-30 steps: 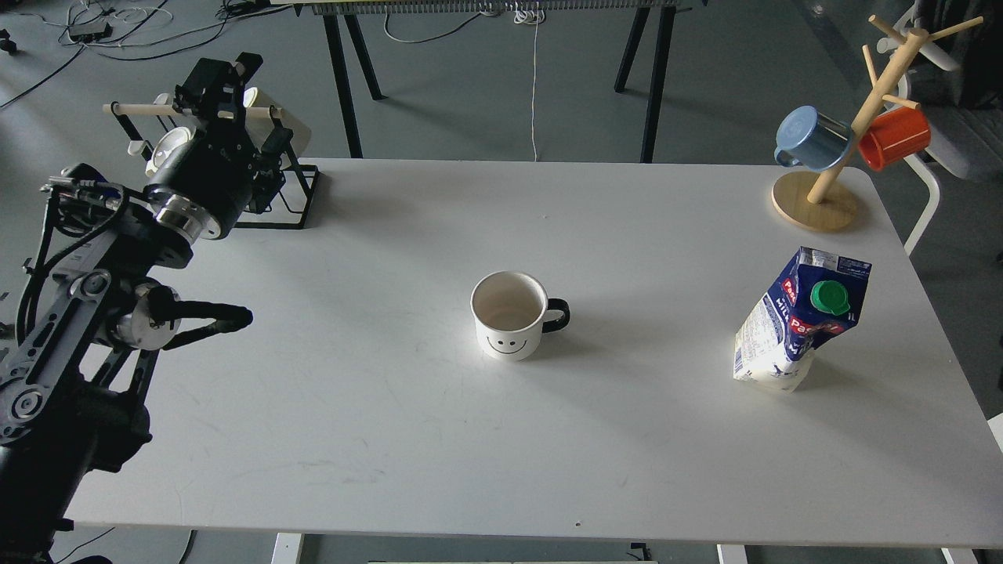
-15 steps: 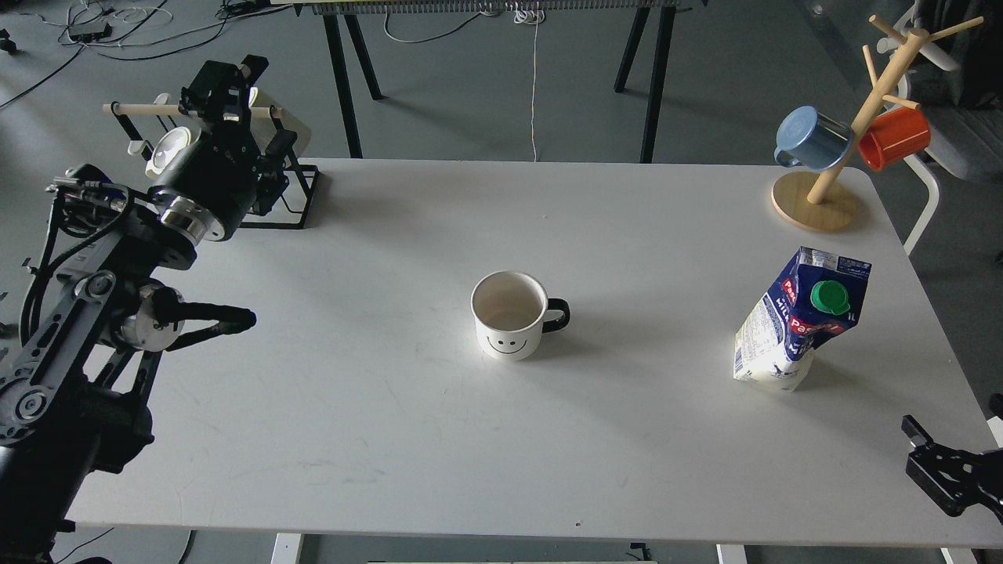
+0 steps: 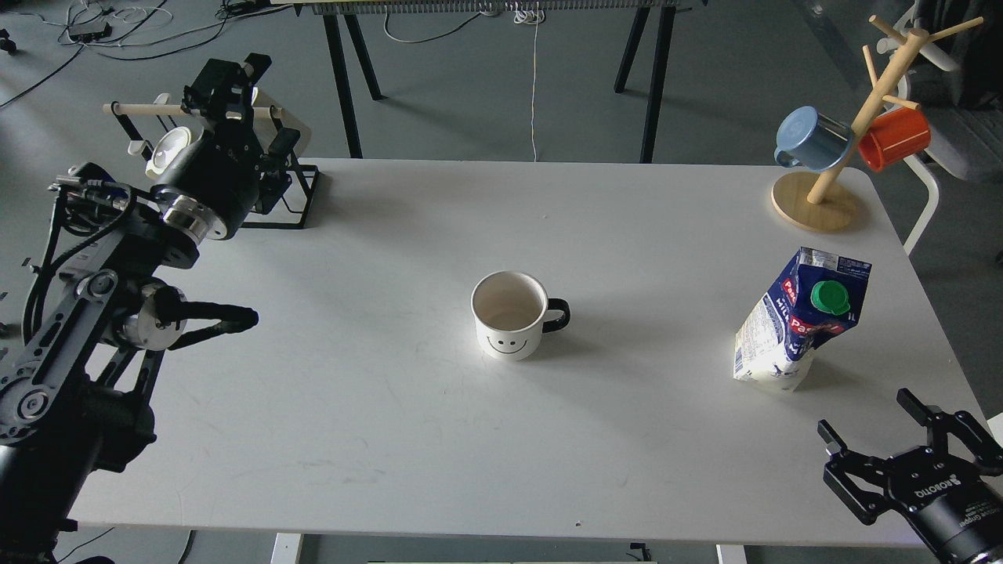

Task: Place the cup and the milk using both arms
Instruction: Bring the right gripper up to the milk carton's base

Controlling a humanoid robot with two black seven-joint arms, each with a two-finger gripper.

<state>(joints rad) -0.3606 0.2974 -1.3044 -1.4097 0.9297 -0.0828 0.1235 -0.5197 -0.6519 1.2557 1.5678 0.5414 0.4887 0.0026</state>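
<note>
The cup, a white mug with a black handle and a smiley face, stands upright in the middle of the table, handle to the right. The milk, a blue and white carton with a green cap, stands at the right, its top crumpled and leaning. My right gripper is open and empty at the table's front right corner, just in front of the milk and apart from it. My left gripper is raised at the back left, far from the cup; it is dark and its fingers cannot be told apart.
A wooden mug tree at the back right corner holds a blue mug and an orange mug. A black wire rack with cream mugs stands at the back left, right behind my left gripper.
My right gripper has come into view from the lower right edge and moved up and left toward the milk. My left arm has shifted only slightly. Cup and milk have not moved.
</note>
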